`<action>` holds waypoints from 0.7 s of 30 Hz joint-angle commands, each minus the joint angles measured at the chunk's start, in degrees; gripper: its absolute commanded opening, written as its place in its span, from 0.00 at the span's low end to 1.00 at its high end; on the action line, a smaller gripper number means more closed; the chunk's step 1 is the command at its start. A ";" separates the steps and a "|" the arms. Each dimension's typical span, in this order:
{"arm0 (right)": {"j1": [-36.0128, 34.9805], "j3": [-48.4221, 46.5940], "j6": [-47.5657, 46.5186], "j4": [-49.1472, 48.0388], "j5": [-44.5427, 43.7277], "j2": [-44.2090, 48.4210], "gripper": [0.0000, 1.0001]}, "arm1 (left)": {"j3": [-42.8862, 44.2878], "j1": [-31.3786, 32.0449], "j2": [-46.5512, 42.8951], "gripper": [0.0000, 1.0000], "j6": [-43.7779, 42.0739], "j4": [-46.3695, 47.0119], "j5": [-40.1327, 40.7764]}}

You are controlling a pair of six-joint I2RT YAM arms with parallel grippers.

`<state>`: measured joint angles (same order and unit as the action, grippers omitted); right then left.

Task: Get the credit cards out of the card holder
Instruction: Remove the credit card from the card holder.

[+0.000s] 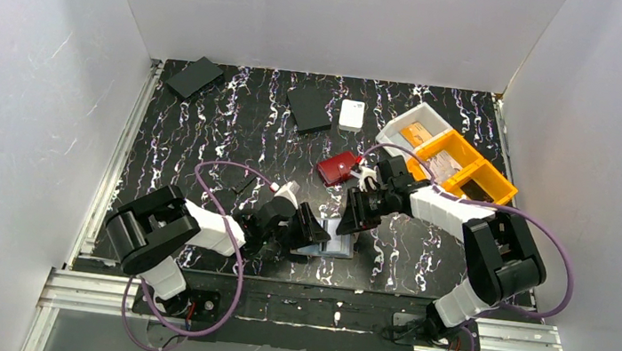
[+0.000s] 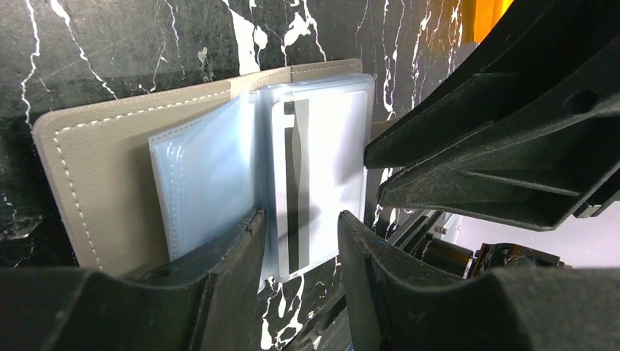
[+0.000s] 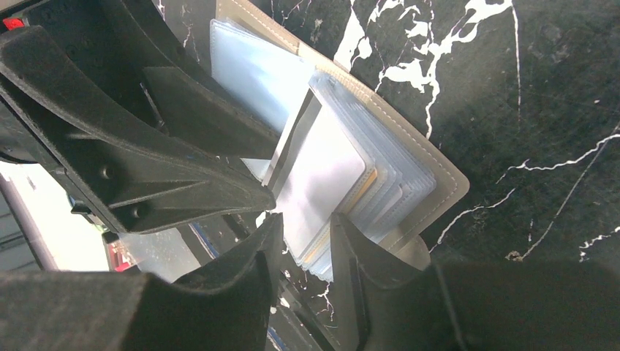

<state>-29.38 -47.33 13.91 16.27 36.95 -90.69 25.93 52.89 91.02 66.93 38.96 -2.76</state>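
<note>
Card holder (image 1: 330, 242) lies open on the bench (image 1: 232, 130) at its near edge, between my arms — left jaws slightly apart astride a clear sleeve (image 2: 322, 161), right jaws slightly apart over the sleeve stack (image 3: 329, 168).

My black marbled table (image 1: 423, 252) carries the open card holder (image 1: 330, 246), a dark red case (image 1: 336, 167), two black squares (image 1: 195, 77), a white box (image 1: 352, 114), a white bin (image 1: 395, 130) and an orange bin (image 1: 463, 145).
</note>
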 commanded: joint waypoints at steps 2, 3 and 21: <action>0.12 0.40 0.44 -0.91 0.50 -2.96 0.37 | -1.79 -0.18 2.51 0.39 -0.31 -2.23 -1.06; 0.12 0.29 0.49 -0.98 0.61 -3.00 0.36 | -1.91 -0.23 2.72 0.39 -0.21 -1.92 -1.23; 0.64 -0.14 0.38 -1.76 0.90 -5.47 0.22 | -2.77 -1.35 6.14 0.24 2.11 4.63 -3.58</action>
<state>-28.30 -47.20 14.75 14.81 38.92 -92.85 23.68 51.19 94.68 69.60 46.57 -5.84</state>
